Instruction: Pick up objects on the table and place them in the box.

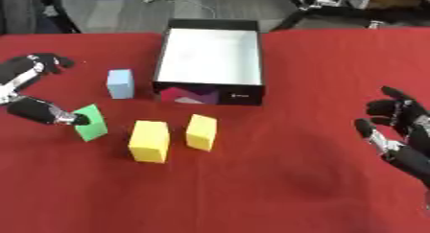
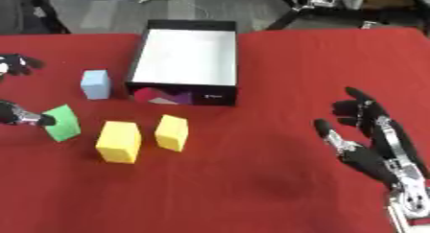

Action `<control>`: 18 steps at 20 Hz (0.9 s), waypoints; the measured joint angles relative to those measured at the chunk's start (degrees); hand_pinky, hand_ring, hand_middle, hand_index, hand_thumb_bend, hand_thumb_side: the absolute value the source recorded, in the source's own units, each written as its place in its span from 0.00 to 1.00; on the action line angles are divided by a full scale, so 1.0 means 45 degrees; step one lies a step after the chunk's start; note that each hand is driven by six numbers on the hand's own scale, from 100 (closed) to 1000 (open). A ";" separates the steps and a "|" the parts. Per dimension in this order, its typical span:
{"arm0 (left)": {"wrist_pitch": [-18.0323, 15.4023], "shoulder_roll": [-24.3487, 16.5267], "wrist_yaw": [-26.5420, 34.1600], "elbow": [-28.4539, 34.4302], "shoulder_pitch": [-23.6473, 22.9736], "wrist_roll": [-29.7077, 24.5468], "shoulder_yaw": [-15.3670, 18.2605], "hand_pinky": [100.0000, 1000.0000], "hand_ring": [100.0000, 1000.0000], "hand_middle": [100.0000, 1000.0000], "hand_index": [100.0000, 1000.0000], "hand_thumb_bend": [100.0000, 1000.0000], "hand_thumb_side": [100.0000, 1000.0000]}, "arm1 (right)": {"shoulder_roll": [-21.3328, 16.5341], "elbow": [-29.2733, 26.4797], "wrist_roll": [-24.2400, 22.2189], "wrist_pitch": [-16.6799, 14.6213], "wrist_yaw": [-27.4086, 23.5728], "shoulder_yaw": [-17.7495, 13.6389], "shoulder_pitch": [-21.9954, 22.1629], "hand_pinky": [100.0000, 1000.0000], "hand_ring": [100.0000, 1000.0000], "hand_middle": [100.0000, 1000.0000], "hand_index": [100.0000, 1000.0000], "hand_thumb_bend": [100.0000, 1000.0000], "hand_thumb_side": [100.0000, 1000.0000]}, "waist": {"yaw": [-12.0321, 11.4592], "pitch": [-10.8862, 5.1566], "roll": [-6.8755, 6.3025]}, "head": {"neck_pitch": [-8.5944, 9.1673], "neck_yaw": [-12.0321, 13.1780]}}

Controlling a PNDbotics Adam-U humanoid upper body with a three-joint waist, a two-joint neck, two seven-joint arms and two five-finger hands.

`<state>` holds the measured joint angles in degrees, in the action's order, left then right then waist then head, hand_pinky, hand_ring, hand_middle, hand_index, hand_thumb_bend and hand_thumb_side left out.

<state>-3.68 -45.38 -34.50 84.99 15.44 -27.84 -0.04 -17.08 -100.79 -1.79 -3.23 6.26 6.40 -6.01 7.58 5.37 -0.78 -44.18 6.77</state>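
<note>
A bench (image 1: 277,189) covered in red cloth filled nearly the whole view, its fabric smooth with faint creases. Toward the far middle sat a rectangular box (image 1: 210,38), black outside and plain white inside, open at the top, with a pink and purple pattern on its near wall.

Left of the box stood a pale blue block (image 1: 120,83), upright and matte. Nearer the front lay two yellow blocks just beside each other: the bigger yellow block (image 1: 149,141) on the left and the smaller yellow block (image 1: 201,132) on the right. A green block (image 1: 90,122) stood tilted to their left.

The left hand (image 1: 38,110), black with silver parts, came in from the left edge, fingers spread apart, one fingertip above the green block. The right hand (image 2: 369,150) rested open near the lower right, fingers up and apart, holding nothing.

Wide bare cloth lay between the blocks and the right hand, and along the front edge.
</note>
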 measured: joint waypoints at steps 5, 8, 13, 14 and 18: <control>-0.0411 -0.0007 0.0186 -0.0511 0.0275 -0.1457 -0.0178 0.79 0.76 0.76 0.89 0.90 0.43 | -0.0029 0.0005 -0.0022 0.0010 0.0000 0.0000 0.0003 0.75 0.75 0.67 0.93 0.40 0.38 | 0.0060 -0.0010 0.0000 | 0.0000 -0.0077; -0.0520 -0.0004 0.0368 -0.0528 0.0291 -0.1894 -0.0251 0.79 0.74 0.75 0.89 0.88 0.42 | -0.0061 0.0012 -0.0026 0.0014 0.0000 0.0000 0.0003 0.75 0.74 0.67 0.93 0.40 0.38 | 0.0068 -0.0011 0.0000 | 0.0000 -0.0081; -0.0404 0.0043 -0.0158 -0.0744 0.0459 -0.2151 -0.0372 0.77 0.71 0.74 0.88 0.82 0.40 | -0.0062 0.0074 -0.0035 0.0023 0.0000 0.0000 0.0008 0.75 0.74 0.67 0.93 0.40 0.38 | 0.0066 -0.0017 0.0000 | 0.0000 -0.0110; -0.0331 0.0100 -0.0370 -0.0841 0.0528 -0.2073 -0.0409 0.77 0.71 0.73 0.87 0.83 0.39 | -0.0062 0.0076 -0.0040 0.0027 0.0000 0.0001 0.0008 0.75 0.74 0.67 0.93 0.40 0.38 | 0.0061 -0.0034 0.0000 | 0.0000 -0.0122; -0.0075 0.0490 -0.1266 -0.1387 0.0766 -0.1563 -0.0675 0.77 0.70 0.72 0.87 0.87 0.38 | -0.0062 0.0081 -0.0057 0.0038 -0.0006 0.0005 0.0009 0.75 0.74 0.67 0.93 0.40 0.38 | 0.0058 -0.0057 0.0000 | 0.0000 -0.0183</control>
<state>-4.02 -43.18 -40.20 78.75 18.89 -34.87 -3.08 -17.36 -100.42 -2.04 -3.06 6.24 6.42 -5.97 7.85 5.12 -0.78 -44.18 5.95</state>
